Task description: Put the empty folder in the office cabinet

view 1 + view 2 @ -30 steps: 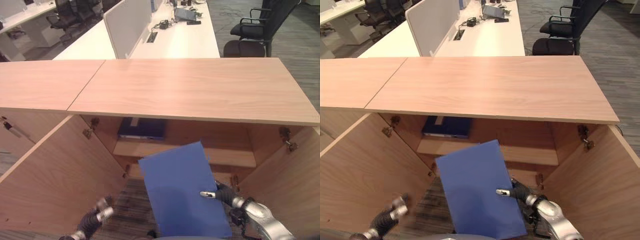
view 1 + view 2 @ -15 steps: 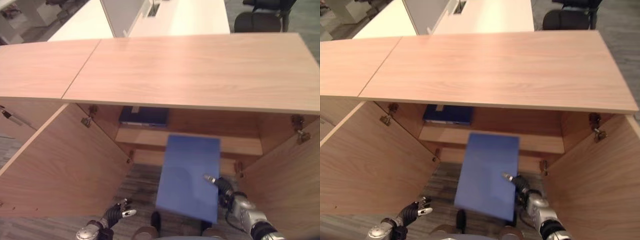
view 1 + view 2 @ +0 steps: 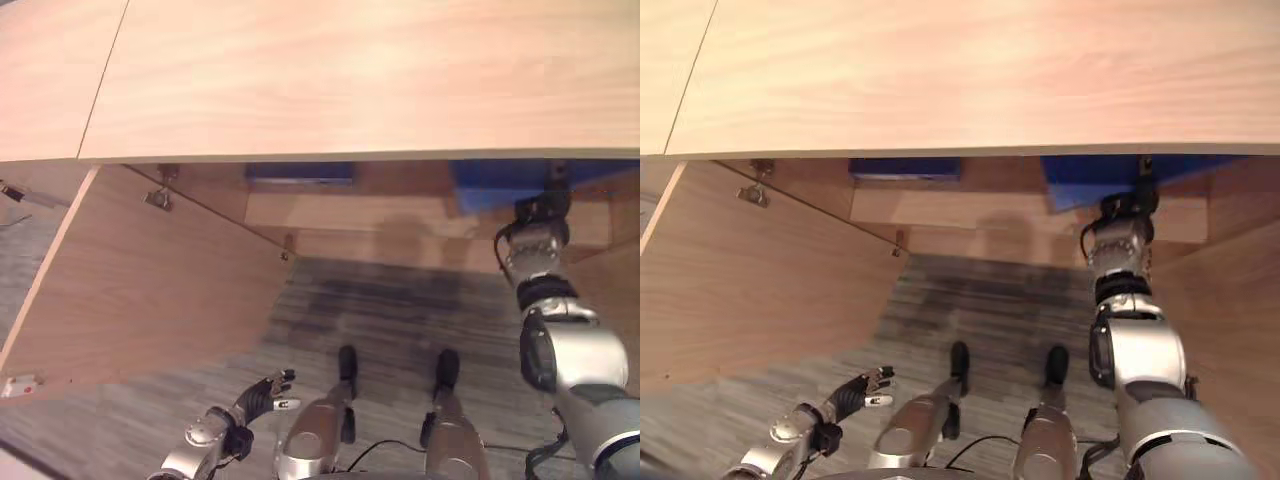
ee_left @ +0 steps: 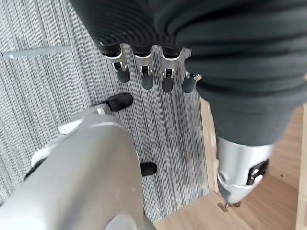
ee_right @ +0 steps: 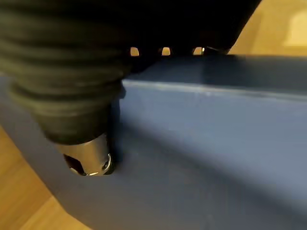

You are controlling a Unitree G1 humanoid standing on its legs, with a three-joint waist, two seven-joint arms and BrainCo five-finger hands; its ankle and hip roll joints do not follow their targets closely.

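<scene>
The blue folder (image 3: 489,185) lies inside the wooden cabinet, on the right side of its shelf (image 3: 350,211), mostly hidden under the cabinet top (image 3: 350,80). My right hand (image 3: 1124,209) reaches in under the top and holds the folder (image 5: 206,143). In the right wrist view the thumb (image 5: 89,161) presses on its face and the fingers wrap over its edge. My left hand (image 3: 256,394) hangs low over the floor at the lower left, fingers (image 4: 145,73) straight, holding nothing.
A darker blue folder (image 3: 300,172) lies on the same shelf to the left. The cabinet's left door (image 3: 150,280) stands wide open, and the right door (image 3: 1230,300) is open beside my right arm. Grey striped carpet (image 3: 380,310) lies in front.
The camera has tilted down and closer. My right arm has stretched forward, carrying the folder from in front of the cabinet onto the shelf under the top. The left hand stays low.
</scene>
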